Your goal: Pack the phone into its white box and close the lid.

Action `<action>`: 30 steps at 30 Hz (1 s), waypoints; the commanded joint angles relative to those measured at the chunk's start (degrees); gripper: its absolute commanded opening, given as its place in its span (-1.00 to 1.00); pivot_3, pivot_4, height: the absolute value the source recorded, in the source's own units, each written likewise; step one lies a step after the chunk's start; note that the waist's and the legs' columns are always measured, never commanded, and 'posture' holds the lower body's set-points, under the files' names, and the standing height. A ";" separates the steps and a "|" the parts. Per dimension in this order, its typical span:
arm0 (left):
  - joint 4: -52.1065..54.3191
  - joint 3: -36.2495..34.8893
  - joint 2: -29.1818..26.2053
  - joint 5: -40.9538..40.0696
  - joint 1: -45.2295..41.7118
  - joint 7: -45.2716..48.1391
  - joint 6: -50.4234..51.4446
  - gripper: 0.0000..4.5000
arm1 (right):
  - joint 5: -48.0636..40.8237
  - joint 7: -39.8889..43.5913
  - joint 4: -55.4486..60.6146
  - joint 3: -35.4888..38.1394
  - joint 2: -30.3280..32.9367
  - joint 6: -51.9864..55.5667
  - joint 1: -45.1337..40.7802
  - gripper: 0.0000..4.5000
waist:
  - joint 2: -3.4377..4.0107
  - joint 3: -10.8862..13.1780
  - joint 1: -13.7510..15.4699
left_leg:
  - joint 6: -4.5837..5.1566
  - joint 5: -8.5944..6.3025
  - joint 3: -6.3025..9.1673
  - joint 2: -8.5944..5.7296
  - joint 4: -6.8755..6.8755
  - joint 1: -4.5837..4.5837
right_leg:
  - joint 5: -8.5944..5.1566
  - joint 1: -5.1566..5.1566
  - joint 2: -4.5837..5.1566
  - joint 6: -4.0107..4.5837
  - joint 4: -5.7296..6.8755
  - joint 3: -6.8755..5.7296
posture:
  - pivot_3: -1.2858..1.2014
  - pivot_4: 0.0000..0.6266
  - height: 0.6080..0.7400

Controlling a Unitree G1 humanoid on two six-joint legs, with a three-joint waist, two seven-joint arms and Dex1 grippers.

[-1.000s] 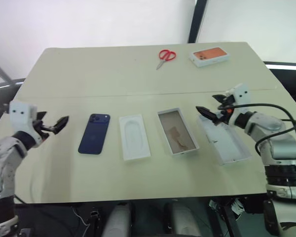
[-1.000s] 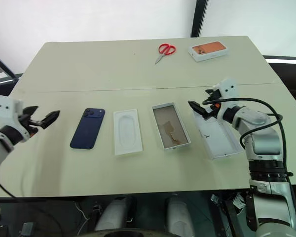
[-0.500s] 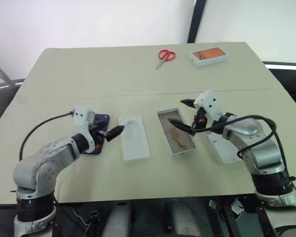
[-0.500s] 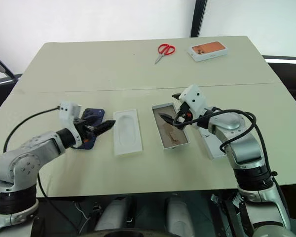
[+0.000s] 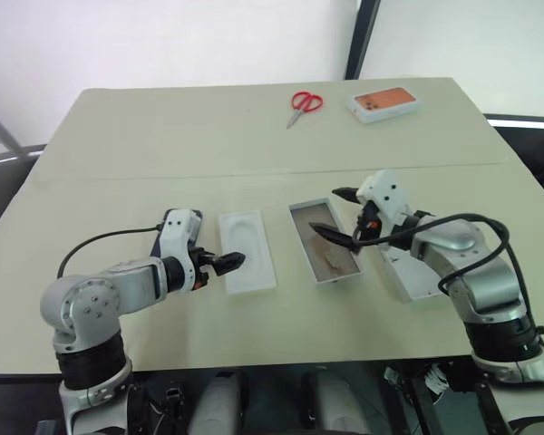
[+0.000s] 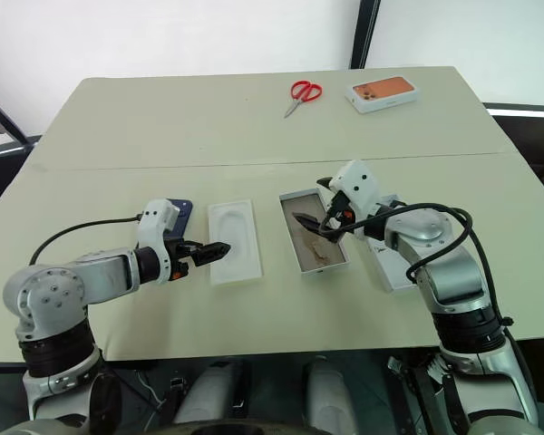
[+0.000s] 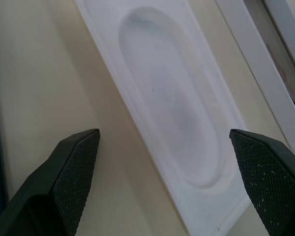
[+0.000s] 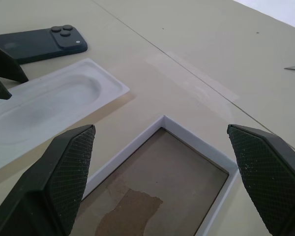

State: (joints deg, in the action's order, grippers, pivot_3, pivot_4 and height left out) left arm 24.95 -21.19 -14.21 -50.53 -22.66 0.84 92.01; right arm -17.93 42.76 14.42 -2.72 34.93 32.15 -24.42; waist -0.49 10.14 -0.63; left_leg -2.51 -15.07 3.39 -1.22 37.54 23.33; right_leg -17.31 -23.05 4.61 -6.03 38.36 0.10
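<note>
Landmark = white box [image 6: 312, 231], shallow tray with a brown floor, lying open on the beige table [image 6: 208, 127] near its front middle.

Right hand [image 8: 162, 162] hovers over the white box's far end, fingers spread wide, grasping nothing; it points toward the robot's left. In the right wrist view both black fingertips [image 8: 69, 172] straddle the tray's far corner without touching it.

The white insert [image 6: 232, 241] with the oval recess lies just left of the white box, apart from it, flat on the table.

Left hand [image 7: 167, 172] sits at the insert's near left edge, released, fingers wide apart, empty, pointing right toward the white box. Left wrist view: one finger is over bare table beside the insert, the other past the insert's far side.

Phone [image 8: 39, 43], dark navy, back up with camera cluster visible, lies flat left of the insert, farther from the white box; in the head views the left arm covers most of it, just a far corner showing [image 6: 183, 207].

Lid [image 5: 417, 274] lies right of the white box, close beside it, pale inside up, partly under the right arm.

Red scissors [image 6: 303, 93] and a box with an orange phone picture [image 6: 383, 92] lie well behind the white box, near the table's far edge.
</note>
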 commanded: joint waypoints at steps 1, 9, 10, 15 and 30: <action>-2.91 -0.66 2.65 -2.31 -0.98 -4.26 0.49 0.99 | -0.69 0.09 1.98 1.86 0.74 -0.33 -0.34 1.00 | -0.01 -0.01 0.18 | 0.00 0.00 0.02 -0.01 0.05 -0.01 | 0.00 0.06 0.01 0.00 -0.03 -0.02 | 0.03 -0.52 1.00; -6.25 -4.48 10.91 -7.04 -2.19 -13.33 0.49 -0.28 | -0.84 -0.71 3.33 1.92 0.94 0.29 0.61 1.00 | -0.01 -0.01 0.85 | 0.00 -0.01 0.07 -0.06 0.30 -0.02 | 0.00 0.26 0.04 -0.01 -0.11 -0.09 | 0.03 -0.52 1.00; -6.50 -5.14 11.10 -7.63 -2.21 -14.11 0.49 -0.49 | -0.80 -0.79 3.49 1.96 1.02 0.36 0.80 1.00 | -0.01 -0.01 0.88 | 0.00 -0.01 0.07 -0.06 0.30 -0.02 | 0.00 0.26 0.03 -0.01 -0.11 -0.09 | 0.03 -0.52 1.00; -8.81 -11.24 11.69 -10.07 -4.95 -17.20 0.49 -0.97 | -0.78 -0.93 3.47 2.02 1.33 0.52 0.94 1.00 | -0.02 -0.01 0.86 | 0.00 -0.01 0.07 -0.09 0.32 -0.02 | 0.00 0.26 0.02 -0.01 -0.11 -0.09 | 0.03 -0.52 1.00; -15.54 -17.93 17.90 -28.01 -12.04 -29.99 -0.68 -0.97 | 1.15 0.73 -1.38 4.30 6.51 -2.18 0.67 1.00 | -0.08 0.02 1.34 | -0.06 0.02 0.06 -0.17 0.38 0.03 | 0.00 0.28 0.04 -0.01 -0.17 -0.09 | 0.03 -0.52 1.00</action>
State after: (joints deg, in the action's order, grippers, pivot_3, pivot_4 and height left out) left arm 9.20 -41.35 2.72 -74.71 -33.75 -27.38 91.91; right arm -16.95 43.01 12.64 -0.44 40.50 31.53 -23.20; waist -0.57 10.16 0.71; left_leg -2.57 -15.04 3.46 -1.38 37.92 23.36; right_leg -17.32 -22.77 4.66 -6.04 38.18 0.01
